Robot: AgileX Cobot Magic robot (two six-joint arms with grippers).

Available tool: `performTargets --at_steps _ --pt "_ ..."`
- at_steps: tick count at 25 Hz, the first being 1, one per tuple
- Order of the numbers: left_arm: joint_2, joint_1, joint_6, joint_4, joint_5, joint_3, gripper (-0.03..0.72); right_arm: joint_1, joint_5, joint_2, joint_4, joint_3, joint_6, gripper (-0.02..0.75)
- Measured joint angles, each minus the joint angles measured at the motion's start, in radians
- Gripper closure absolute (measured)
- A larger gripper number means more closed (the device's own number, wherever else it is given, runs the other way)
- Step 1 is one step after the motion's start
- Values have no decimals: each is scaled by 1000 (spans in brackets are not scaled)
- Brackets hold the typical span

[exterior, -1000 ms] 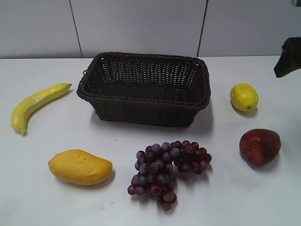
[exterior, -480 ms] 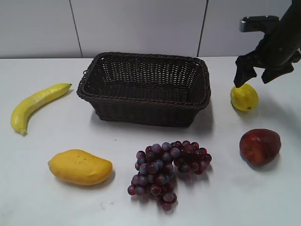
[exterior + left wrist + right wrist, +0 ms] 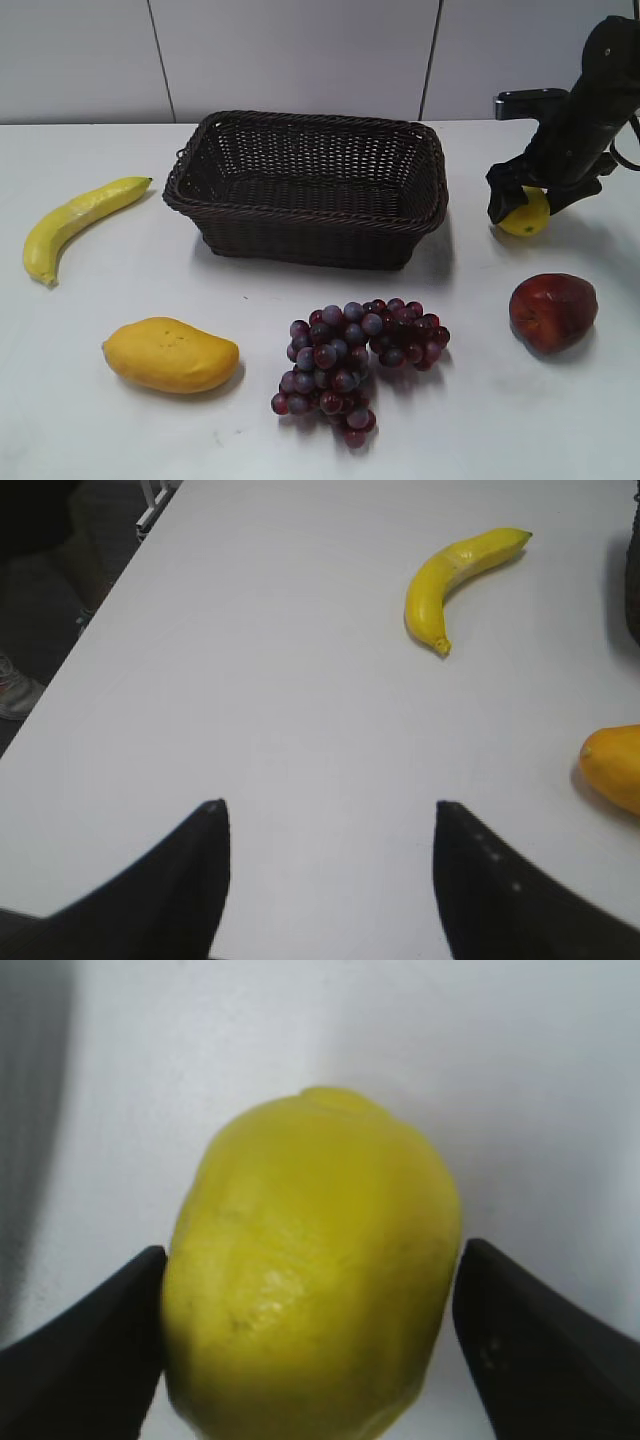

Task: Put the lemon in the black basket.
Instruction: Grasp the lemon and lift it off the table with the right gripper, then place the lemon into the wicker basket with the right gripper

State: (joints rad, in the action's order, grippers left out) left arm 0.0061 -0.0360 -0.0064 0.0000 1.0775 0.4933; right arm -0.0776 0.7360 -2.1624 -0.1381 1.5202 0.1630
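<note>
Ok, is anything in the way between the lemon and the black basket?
Nothing visible. The lemon sits between the fingers of the right gripper, and only bare table lies between it and the black basket. The near rim must be cleared. The apple and grapes lie nearer the camera.

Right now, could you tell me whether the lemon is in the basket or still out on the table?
Out: the lemon sits on the table right of the empty basket, between the right gripper's fingers.
</note>
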Motion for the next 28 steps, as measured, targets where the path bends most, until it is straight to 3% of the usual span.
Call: performTargets --at_steps 3,9,13,18,23,28 --pt "0 0 0 0 0 0 216 0 3 -1 0 11 -1 166" --pt "0 0 0 0 0 0 216 0 131 -2 0 89 -1 166" --pt "0 0 0 0 0 0 216 0 285 -2 -19 211 -1 166" --pt "0 0 0 0 0 0 216 -18 446 -2 -125 428 -2 166" --pt "0 0 0 0 0 0 216 -129 462 0 -155 619 -2 166" --pt "0 0 0 0 0 0 216 -283 331 1 -155 664 -1 166"
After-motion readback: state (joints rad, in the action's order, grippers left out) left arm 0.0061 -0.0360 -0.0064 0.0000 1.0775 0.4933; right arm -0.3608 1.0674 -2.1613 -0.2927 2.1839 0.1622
